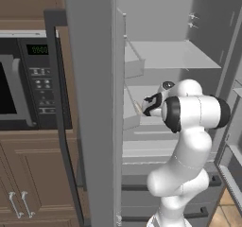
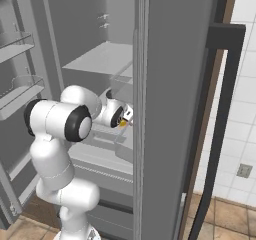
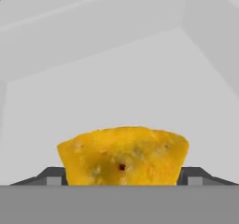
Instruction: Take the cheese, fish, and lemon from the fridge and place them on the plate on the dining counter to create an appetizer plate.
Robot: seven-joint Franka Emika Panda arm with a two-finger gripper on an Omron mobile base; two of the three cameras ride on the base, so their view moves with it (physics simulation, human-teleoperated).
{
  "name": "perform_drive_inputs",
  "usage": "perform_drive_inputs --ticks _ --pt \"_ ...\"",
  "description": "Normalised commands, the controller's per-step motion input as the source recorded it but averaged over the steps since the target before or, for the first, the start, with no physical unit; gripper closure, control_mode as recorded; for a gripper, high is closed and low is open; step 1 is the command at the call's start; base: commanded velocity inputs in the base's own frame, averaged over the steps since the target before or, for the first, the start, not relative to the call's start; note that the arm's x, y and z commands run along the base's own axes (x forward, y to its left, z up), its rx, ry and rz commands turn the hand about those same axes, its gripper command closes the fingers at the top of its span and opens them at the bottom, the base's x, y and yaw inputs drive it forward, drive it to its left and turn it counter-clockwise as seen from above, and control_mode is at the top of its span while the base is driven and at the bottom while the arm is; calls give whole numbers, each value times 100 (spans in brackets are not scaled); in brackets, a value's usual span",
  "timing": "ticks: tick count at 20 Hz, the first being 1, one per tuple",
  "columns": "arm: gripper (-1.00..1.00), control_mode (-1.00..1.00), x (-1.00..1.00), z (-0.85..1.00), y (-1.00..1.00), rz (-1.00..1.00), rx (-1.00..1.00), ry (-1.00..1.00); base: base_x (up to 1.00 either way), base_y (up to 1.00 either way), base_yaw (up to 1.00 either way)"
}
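The cheese (image 3: pixel 123 155), a yellow-orange wedge with small dark spots, sits between my two finger tips in the hand view, on a pale grey shelf inside the fridge (image 1: pixel 90 103). Both fingertips (image 3: pixel 52 176) press against its sides, so my gripper (image 3: pixel 122 176) is shut on it. In the right base view a bit of the cheese (image 2: pixel 122 124) shows at the hand, just behind the fridge's front edge (image 2: pixel 170 109). My arm reaches into the middle shelf level, with the gripper (image 1: pixel 141 108) pointing left toward the inner wall.
A bare upper shelf (image 1: pixel 170 56) lies above the hand and drawers (image 1: pixel 142 188) below it. The open door's bins (image 2: pixel 20 91) hang at left. A black microwave (image 1: pixel 19 84) in wood cabinets (image 1: pixel 28 174) stands left of the fridge, a tiled wall (image 2: pixel 240 109) to its right.
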Motion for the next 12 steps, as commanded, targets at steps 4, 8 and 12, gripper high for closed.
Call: perform_drive_inputs --ticks 4,8,12 --pt "100 -100 -67 0 -17 0 0 -4 0 0 0" --pt "100 -100 -89 9 -10 0 0 -11 0 0 0" --pt "100 -100 -66 52 0 4 0 -9 0 0 0"
